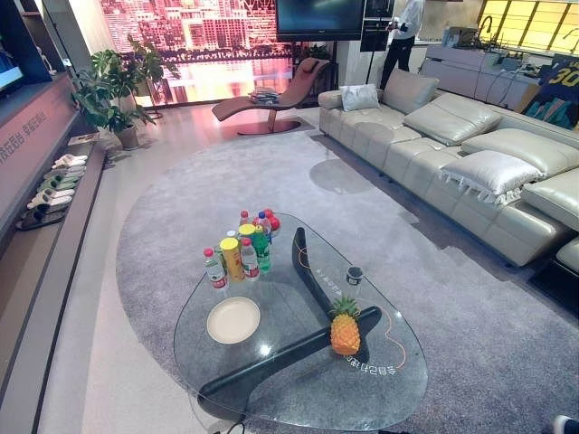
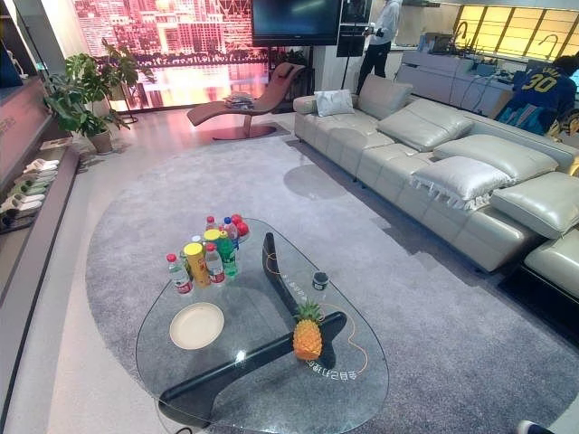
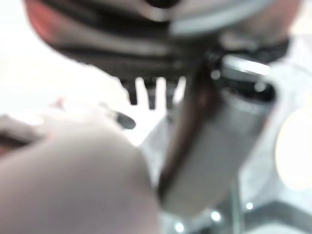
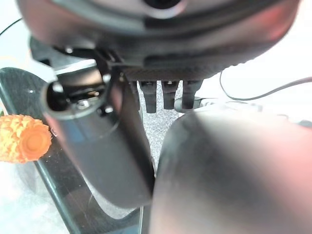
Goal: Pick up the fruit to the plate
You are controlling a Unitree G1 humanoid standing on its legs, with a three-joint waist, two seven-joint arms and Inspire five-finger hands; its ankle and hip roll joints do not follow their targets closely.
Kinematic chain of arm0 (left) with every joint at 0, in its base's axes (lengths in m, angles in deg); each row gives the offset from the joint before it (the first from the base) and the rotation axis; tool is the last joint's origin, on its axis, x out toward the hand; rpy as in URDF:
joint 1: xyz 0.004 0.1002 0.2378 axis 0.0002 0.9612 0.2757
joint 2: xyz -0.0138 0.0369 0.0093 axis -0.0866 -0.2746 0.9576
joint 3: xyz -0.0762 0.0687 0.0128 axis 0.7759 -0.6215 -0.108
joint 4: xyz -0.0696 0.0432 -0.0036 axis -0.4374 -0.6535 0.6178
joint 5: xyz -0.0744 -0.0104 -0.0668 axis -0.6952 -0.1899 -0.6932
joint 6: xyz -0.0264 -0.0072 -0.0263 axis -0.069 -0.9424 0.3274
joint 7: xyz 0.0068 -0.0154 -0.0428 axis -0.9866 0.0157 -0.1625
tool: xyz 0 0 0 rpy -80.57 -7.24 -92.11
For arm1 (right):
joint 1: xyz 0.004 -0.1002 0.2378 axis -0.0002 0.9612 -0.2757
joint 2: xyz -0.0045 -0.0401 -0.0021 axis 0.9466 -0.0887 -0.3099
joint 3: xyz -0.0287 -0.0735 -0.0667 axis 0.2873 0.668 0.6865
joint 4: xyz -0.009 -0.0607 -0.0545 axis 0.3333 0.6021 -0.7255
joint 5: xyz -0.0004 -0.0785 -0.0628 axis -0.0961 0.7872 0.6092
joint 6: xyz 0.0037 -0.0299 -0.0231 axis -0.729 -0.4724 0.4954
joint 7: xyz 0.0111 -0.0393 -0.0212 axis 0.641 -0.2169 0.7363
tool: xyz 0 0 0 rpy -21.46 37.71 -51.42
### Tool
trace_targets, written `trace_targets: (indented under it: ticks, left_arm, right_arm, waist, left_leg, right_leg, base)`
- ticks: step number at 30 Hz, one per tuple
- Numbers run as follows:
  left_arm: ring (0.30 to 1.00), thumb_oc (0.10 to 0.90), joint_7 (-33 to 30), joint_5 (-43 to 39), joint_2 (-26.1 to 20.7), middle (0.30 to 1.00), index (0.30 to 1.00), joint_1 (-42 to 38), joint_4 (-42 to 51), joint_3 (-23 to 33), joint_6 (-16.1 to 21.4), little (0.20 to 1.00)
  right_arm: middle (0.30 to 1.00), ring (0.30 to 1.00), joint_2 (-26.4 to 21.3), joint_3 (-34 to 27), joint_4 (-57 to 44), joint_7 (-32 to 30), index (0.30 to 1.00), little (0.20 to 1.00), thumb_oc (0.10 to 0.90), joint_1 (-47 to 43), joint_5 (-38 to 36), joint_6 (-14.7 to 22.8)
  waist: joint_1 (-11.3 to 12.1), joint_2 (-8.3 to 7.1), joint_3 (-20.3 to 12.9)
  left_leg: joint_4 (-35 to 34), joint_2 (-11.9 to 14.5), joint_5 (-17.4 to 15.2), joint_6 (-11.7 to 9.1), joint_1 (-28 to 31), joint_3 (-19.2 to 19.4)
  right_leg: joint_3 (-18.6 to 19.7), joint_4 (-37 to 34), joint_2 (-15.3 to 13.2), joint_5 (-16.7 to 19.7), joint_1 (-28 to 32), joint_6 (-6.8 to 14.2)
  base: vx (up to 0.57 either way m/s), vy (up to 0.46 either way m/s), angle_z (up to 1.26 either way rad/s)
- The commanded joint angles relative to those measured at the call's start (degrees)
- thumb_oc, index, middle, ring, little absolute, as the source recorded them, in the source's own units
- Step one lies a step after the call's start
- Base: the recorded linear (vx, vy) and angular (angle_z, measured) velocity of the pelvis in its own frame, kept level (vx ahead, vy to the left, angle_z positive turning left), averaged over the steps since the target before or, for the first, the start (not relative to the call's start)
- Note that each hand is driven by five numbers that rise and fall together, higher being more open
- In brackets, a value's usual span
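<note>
On the glass table in front of you the pineapple stands upright near the right edge, leafy crown up, over the dark curved base that shows through the glass. The cream plate lies bare on the left part of the table, well apart from the pineapple. Behind the plate you've got a cluster of bottles and a yellow can, standing close together. A small dark cup sits behind the pineapple, nearer the sofa side. Your right hand shows in its wrist view: fingers hang straight and apart, holding nothing, thumb out to the side, the pineapple at the view's edge and not touched. Your left hand shows in its wrist view, blurred; fingers look straight and apart, nothing in them. Grey rug under the table, pale sofa to the right with cushions, a person standing far back by the TV.
</note>
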Motion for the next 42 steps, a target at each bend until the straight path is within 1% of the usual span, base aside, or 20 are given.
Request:
trace_targets:
  ticks: [1, 12, 14, 16, 22, 25, 26, 28, 30, 31, 32, 34, 37, 41, 42]
  left_arm:
    - [0.900, 0.800, 1.50, -0.52, 0.43, 0.900, 0.900, -5.70, -2.94, 0.18, 2.38, 0.900]
    - [0.900, 0.800, 1.39, -0.79, 0.57, 0.900, 0.900, -5.61, -2.66, 0.38, 2.86, 0.900]
    - [0.900, 0.800, 1.17, -1.24, 0.40, 0.900, 0.900, -5.65, -2.72, 0.54, 2.72, 0.900]
    - [0.900, 0.800, 1.11, -1.34, 0.37, 0.900, 0.900, -5.58, -2.78, 0.65, 2.88, 0.900]
    - [0.900, 0.800, 0.02, -2.48, 0.43, 0.900, 0.900, -5.67, -2.62, 0.96, 3.16, 0.900]
    - [0.900, 0.800, 0.03, -2.13, 0.31, 0.900, 0.900, -5.54, -2.62, 1.07, 3.61, 0.900]
    - [0.900, 0.800, 0.11, -1.67, 0.25, 0.900, 0.900, -5.46, -2.61, 1.00, 3.84, 0.900]
    - [0.900, 0.800, 0.31, -0.77, 0.13, 0.900, 0.900, -5.14, -2.53, 0.83, 4.03, 0.900]
    - [0.900, 0.800, 0.18, -0.05, 0.02, 0.900, 0.900, -4.56, -2.29, 0.62, 4.30, 0.900]
    - [0.900, 0.800, 0.17, -0.05, 0.00, 0.900, 0.900, -4.52, -2.25, 0.59, 4.34, 0.900]
    - [0.900, 0.800, 0.17, 0.02, -0.11, 0.900, 0.900, -4.35, -2.14, 0.47, 4.35, 0.900]
    - [0.900, 0.800, 0.27, 0.13, -0.46, 0.900, 0.900, -4.40, -1.93, 0.15, 4.63, 0.900]
    - [0.900, 0.800, 0.42, -0.44, -1.29, 0.900, 0.900, -5.26, -1.38, -0.95, 5.17, 0.900]
    - [0.900, 0.800, -0.02, -1.61, -1.87, 0.900, 0.900, -5.60, 0.03, -2.17, 5.92, 0.900]
    - [0.900, 0.800, -0.11, -1.71, -1.91, 0.900, 0.900, -5.58, 0.25, -2.23, 5.96, 0.900]
  right_arm:
    - [0.900, 0.900, -0.09, 0.38, 3.16, 1.81, 0.900, 0.900, 0.800, -1.71, 0.66, -1.28]
    - [0.900, 0.900, 0.33, 0.62, 2.69, 1.38, 0.900, 0.900, 0.800, -1.54, 0.61, -1.57]
    - [0.900, 0.900, 0.33, 0.69, 2.68, -1.70, 0.900, 0.900, 0.800, -1.61, 1.12, -0.35]
    - [0.900, 0.900, 0.23, 0.54, 2.56, -3.40, 0.900, 0.900, 0.800, -1.68, 0.90, -0.59]
    - [0.900, 0.900, 0.01, -0.45, 2.68, -6.51, 0.900, 0.900, 0.800, -1.90, 0.62, 0.89]
    - [0.900, 0.900, -0.19, -0.77, 2.50, -8.85, 0.900, 0.900, 0.800, -1.58, 0.50, 2.51]
    - [0.900, 0.900, -0.42, -1.11, 2.26, -10.43, 0.900, 0.900, 0.800, -1.53, 0.42, 3.98]
    - [0.900, 0.900, -0.72, -1.71, 1.75, -13.19, 0.900, 0.900, 0.800, -1.45, 0.24, 5.62]
    - [0.900, 0.900, -1.07, -2.79, 0.17, -17.29, 0.900, 0.900, 0.800, -1.06, -0.75, 8.13]
    - [0.900, 0.900, -1.08, -2.87, 0.06, -17.42, 0.900, 0.900, 0.800, -1.03, -0.77, 8.19]
    - [0.900, 0.900, -1.23, -3.31, -0.57, -18.97, 0.900, 0.900, 0.800, -0.96, -0.90, 9.64]
    - [0.900, 0.900, -1.52, -3.51, -2.12, -20.39, 0.900, 0.900, 0.800, -1.39, -2.25, 10.99]
    - [0.900, 0.900, -2.24, -3.63, -5.44, -23.07, 0.900, 0.900, 0.800, -3.12, -5.55, 14.73]
    - [0.900, 0.900, -3.51, -3.54, -12.28, -25.19, 0.900, 0.900, 0.800, -4.52, -8.66, 16.64]
    - [0.900, 0.900, -3.66, -3.49, -13.66, -25.71, 0.900, 0.900, 0.800, -4.66, -9.11, 16.44]
  waist:
    - [0.49, -0.88, 3.80]
    - [0.55, -1.17, 3.93]
    - [0.51, -1.14, 4.01]
    - [0.48, -1.11, 4.11]
    - [0.18, -0.94, 5.02]
    - [0.04, -0.97, 5.88]
    - [0.03, -1.03, 6.36]
    - [0.06, -1.16, 6.87]
    - [0.12, -1.51, 7.70]
    - [0.13, -1.54, 7.75]
    - [0.13, -1.69, 8.10]
    - [0.35, -1.98, 9.08]
    - [0.93, -2.33, 11.60]
    - [1.33, -2.69, 14.32]
    - [1.39, -2.73, 14.65]
  left_leg:
    - [0.33, -5.39, -6.32, 2.83, 2.36, 1.97]
    - [0.33, -5.36, -6.31, 2.80, 2.25, 1.78]
    - [0.33, -5.33, -6.27, 2.80, 2.23, 1.78]
    - [0.33, -5.29, -6.20, 2.77, 2.12, 1.80]
    - [0.33, -5.01, -5.85, 2.65, 1.28, 2.15]
    - [0.33, -4.87, -5.57, 2.64, 0.58, 2.63]
    - [0.33, -4.84, -5.42, 2.69, 0.30, 2.71]
    - [0.33, -4.85, -5.32, 2.78, 0.11, 2.77]
    - [0.60, -4.95, -5.27, 3.00, -0.42, 2.62]
    - [0.66, -4.97, -5.28, 3.01, -0.48, 2.61]
    - [0.97, -5.03, -5.32, 3.07, -0.80, 2.58]
    - [1.88, -5.16, -5.39, 3.22, -1.89, 2.34]
    - [2.93, -5.53, -5.17, 3.62, -4.24, 1.20]
    - [4.37, -6.19, -5.14, 3.88, -6.93, 0.06]
    - [4.80, -6.33, -5.20, 3.91, -7.33, -0.10]
  right_leg:
    - [-0.78, 0.27, 1.22, 0.45, 0.89, 0.01]
    - [-0.61, 0.27, 1.35, 0.47, 0.80, -0.01]
    - [-0.58, 0.27, 1.39, 0.50, 0.78, -0.03]
    - [-0.53, 0.27, 1.38, 0.58, 0.69, -0.01]
    - [-0.19, 0.27, 1.45, 0.93, -0.22, 0.00]
    - [0.10, 0.27, 1.51, 1.28, -1.18, 0.02]
    - [0.25, 0.27, 1.61, 1.42, -1.59, -0.03]
    - [0.41, 0.27, 1.74, 1.56, -1.95, -0.07]
    - [0.67, 0.27, 1.99, 1.74, -2.45, -0.16]
    - [0.69, 0.27, 2.01, 1.76, -2.49, -0.17]
    - [0.77, 0.27, 2.11, 1.86, -2.71, -0.22]
    - [0.81, 0.83, 2.25, 1.93, -3.63, -0.39]
    - [0.67, 2.32, 2.73, 1.92, -5.94, -0.87]
    - [0.42, 3.41, 3.04, 1.97, -8.28, -1.15]
    - [0.36, 3.62, 3.05, 1.95, -8.52, -1.21]
  base:
    - [0.00, 0.000, 0.00]
    - [0.00, 0.000, 0.00]
    - [0.00, 0.000, 0.00]
    - [0.00, 0.000, 0.00]
    - [0.00, 0.000, 0.00]
    - [-0.01, 0.002, -0.04]
    - [0.01, -0.004, -0.07]
    - [0.03, -0.008, -0.09]
    - [0.04, -0.019, -0.09]
    - [0.03, -0.020, -0.06]
    - [0.00, 0.000, 0.00]
    - [-0.03, -0.040, -0.01]
    - [-0.10, -0.056, -0.01]
    - [-0.09, -0.043, 0.01]
    - [-0.05, -0.029, 0.03]
